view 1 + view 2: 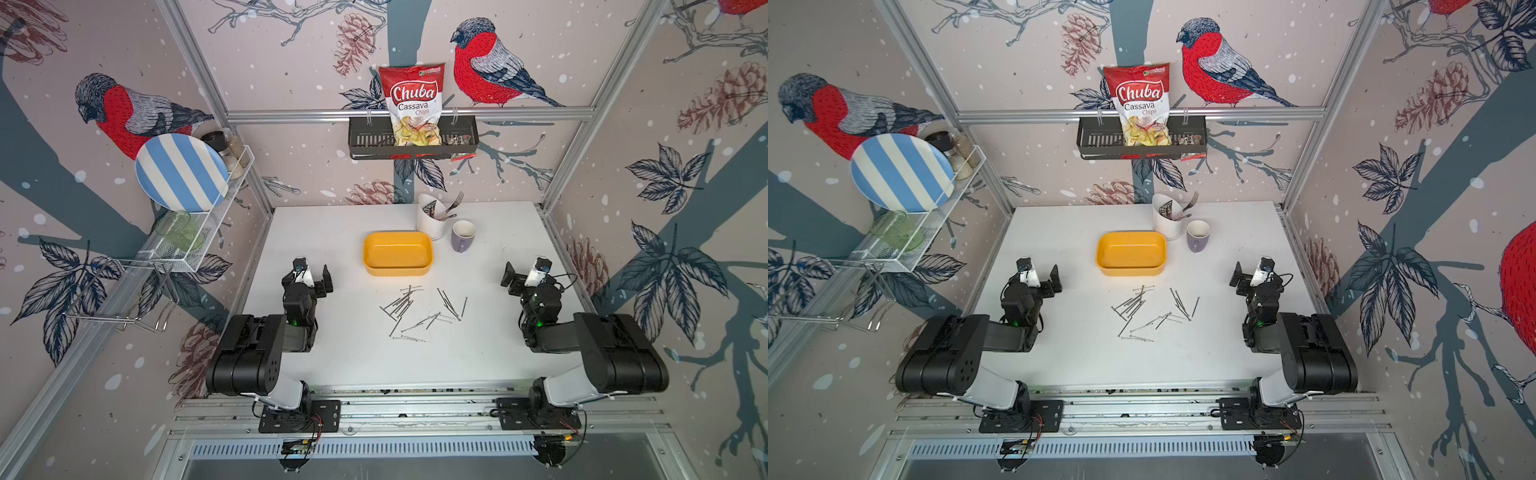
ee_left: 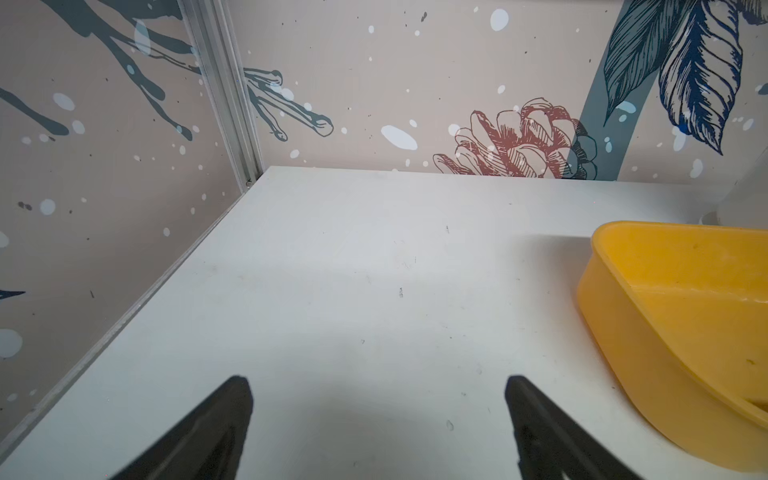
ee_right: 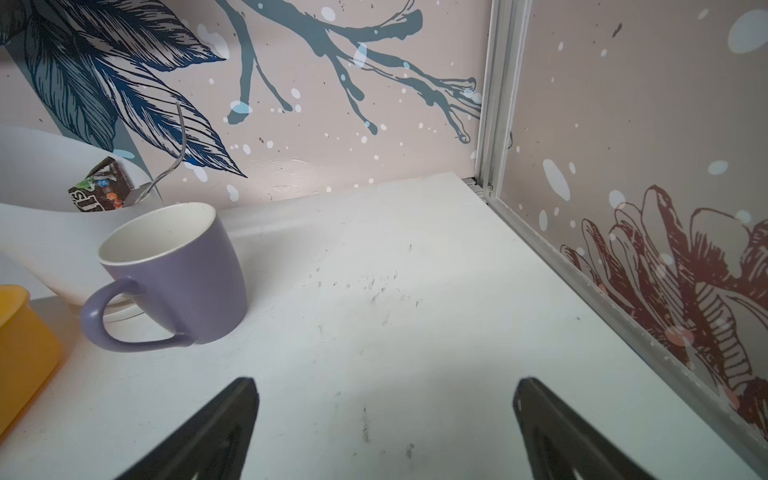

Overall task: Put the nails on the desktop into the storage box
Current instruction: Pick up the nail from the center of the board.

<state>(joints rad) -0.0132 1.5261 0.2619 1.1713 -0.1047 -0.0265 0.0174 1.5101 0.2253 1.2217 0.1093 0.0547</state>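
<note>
White bench (image 1: 353, 365) in both top views had the nails (image 1: 419, 309) scattered near the empty storage box (image 1: 397, 253). Left wrist: left fingers (image 2: 220, 428) were spread, empty. Right wrist: right fingers (image 3: 224, 428) too. Nothing picked yet, I'd guess; next, pinch one nail low.

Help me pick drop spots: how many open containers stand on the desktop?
3: the storage box beyond the nails, the cutlery holder behind its corner, the mug beside that holder.

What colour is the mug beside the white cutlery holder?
The mug is purple outside and white inside, clearest in the right wrist view.
</note>
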